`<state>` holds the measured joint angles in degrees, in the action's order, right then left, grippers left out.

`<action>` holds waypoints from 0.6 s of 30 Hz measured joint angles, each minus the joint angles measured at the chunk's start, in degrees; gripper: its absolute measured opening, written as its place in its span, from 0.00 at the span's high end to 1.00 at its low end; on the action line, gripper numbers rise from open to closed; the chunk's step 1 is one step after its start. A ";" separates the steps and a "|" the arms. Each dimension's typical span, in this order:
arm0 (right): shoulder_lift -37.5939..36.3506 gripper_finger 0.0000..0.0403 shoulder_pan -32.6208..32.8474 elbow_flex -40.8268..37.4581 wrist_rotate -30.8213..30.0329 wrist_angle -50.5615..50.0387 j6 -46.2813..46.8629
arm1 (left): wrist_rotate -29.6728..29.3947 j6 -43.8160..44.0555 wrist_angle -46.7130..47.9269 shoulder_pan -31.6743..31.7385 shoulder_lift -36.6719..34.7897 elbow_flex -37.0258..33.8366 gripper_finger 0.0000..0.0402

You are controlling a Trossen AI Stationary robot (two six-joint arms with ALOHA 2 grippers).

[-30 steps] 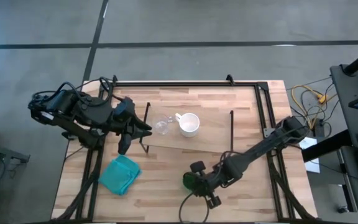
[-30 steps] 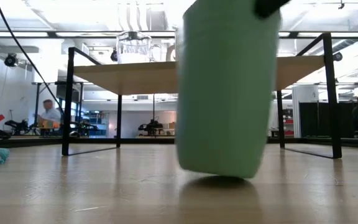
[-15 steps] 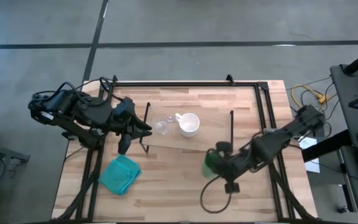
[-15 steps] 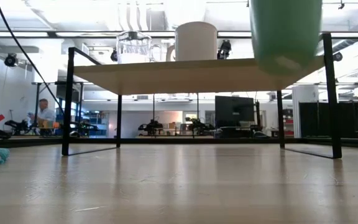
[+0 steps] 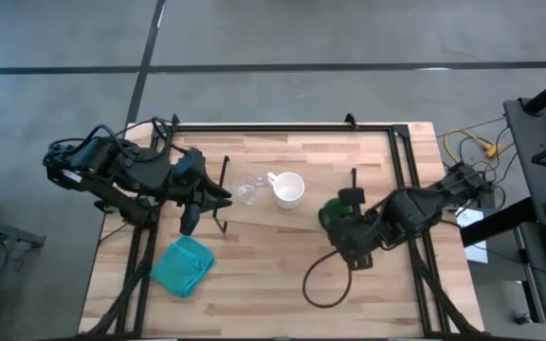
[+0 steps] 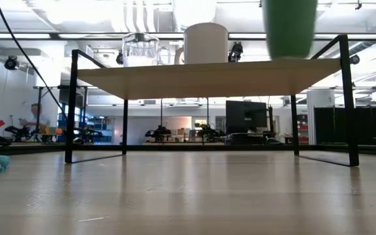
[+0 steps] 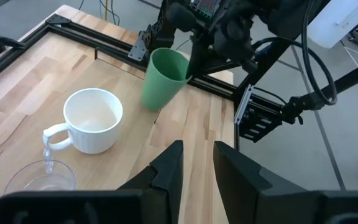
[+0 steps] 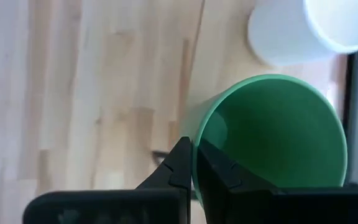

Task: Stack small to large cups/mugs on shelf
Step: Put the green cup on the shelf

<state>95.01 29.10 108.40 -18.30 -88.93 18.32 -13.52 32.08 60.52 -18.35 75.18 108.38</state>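
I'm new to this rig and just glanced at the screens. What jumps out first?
The green cup stands out: the right pincer grips its rim and holds it in the air, tilted, at the right end of the shelf. On the shelf the white mug stands beside the glass cup. The left pincer waits at the shelf's left end, with a teal cloth on the table in front of it.

Shelf [image 5: 254,204]: on the worktop [image 5: 254,275].
Glass [image 5: 247,190], mug [image 5: 288,188]: side by side on shelf.
Cup [image 5: 331,214]: above shelf's right end.
Cloth [image 5: 183,266]: on worktop, front left.
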 joint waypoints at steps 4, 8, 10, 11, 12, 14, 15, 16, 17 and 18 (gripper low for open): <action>1.07 0.98 -1.49 1.94 -4.38 -1.04 -1.81 | 0.00 0.00 0.01 0.00 0.00 0.00 0.81; 1.52 0.98 -3.88 2.49 -5.37 -1.01 -2.58 | 0.00 0.02 0.01 0.00 0.00 0.00 0.81; 1.36 0.98 -5.27 2.73 -5.41 -1.10 -2.63 | 0.00 0.04 -0.01 0.00 0.00 0.00 0.81; 1.09 0.98 -5.89 2.70 -5.39 -1.09 -2.29 | 0.00 0.04 0.01 0.00 0.00 0.00 0.81; 0.93 0.98 -6.59 2.45 -5.33 -0.96 -2.01 | -0.01 0.05 0.00 0.00 0.00 0.00 0.81; 0.80 0.98 -8.07 1.88 -3.72 -1.13 -1.57 | -0.01 0.13 -0.01 0.00 0.00 0.00 0.81; 0.78 0.98 -8.83 1.56 -2.12 -1.04 -1.46 | 0.00 0.13 0.01 0.00 0.00 0.00 0.81; 0.75 0.98 -9.54 1.21 -0.53 -1.08 -1.44 | 0.00 0.13 -0.01 0.00 0.00 0.00 0.81; 0.75 0.98 -10.06 0.83 0.75 -1.12 -1.43 | 0.00 0.15 0.01 0.00 0.00 0.00 0.81; 0.75 0.98 -10.42 0.49 1.34 -1.10 -1.46 | 0.00 0.15 0.01 0.00 0.00 0.00 0.81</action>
<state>95.77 18.68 108.88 -16.96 -90.03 16.86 -13.52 32.23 60.53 -18.35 75.18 108.38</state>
